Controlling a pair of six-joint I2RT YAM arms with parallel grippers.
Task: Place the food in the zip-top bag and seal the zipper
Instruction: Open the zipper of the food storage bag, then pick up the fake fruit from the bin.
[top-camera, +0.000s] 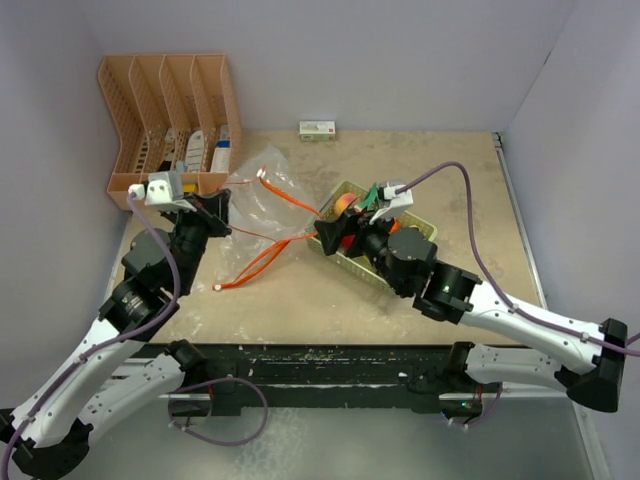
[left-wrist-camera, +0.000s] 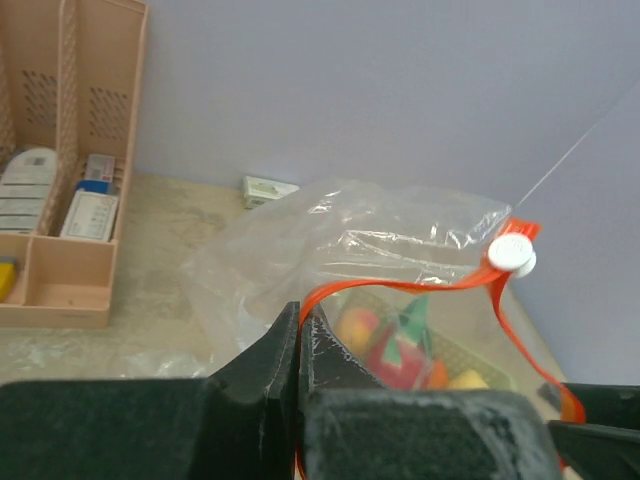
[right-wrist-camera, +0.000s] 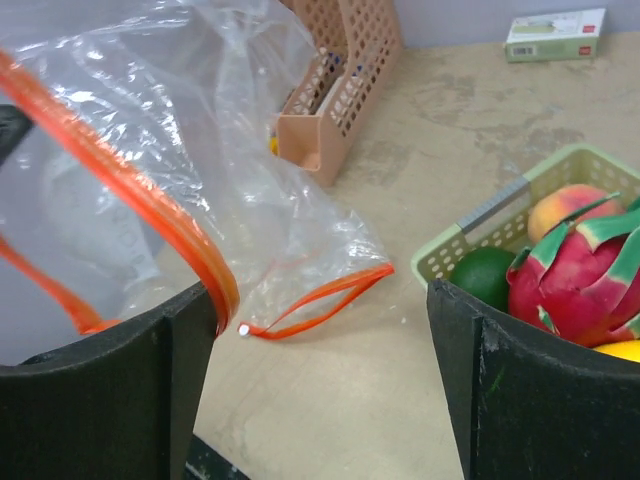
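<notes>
The crinkly transparent zip-top bag (top-camera: 262, 190) is seen left of centre in the top view, on the beige table (top-camera: 300, 300), with its mouth turned toward the right of the frame. The thin orange-red zipper strip (top-camera: 290, 200) is draped across the mouth, and a second length trails toward lower centre. A small white slider tab (left-wrist-camera: 512, 253) is seen right of centre in the left wrist view.

The left gripper (left-wrist-camera: 300, 322) is closed, its fingers pinched together on the bag's edge at the strip. The right gripper (right-wrist-camera: 320, 305) is held between bag and tray with its fingers wide apart. The strip appears to rest against the finger (right-wrist-camera: 110, 390) at lower left of that view, though contact cannot be confirmed.

The small plastic toy food (right-wrist-camera: 570, 285) is seen in the pale green rectangular plastic tray (right-wrist-camera: 478, 225), right of centre in the top view: a pink-red dragon fruit, a peach, a dark green piece and a yellow piece.

A peach-coloured slotted plastic organiser (top-camera: 170, 110) stands at upper left. A small white-and-green box (top-camera: 317, 130) lies at top centre by the wall.
</notes>
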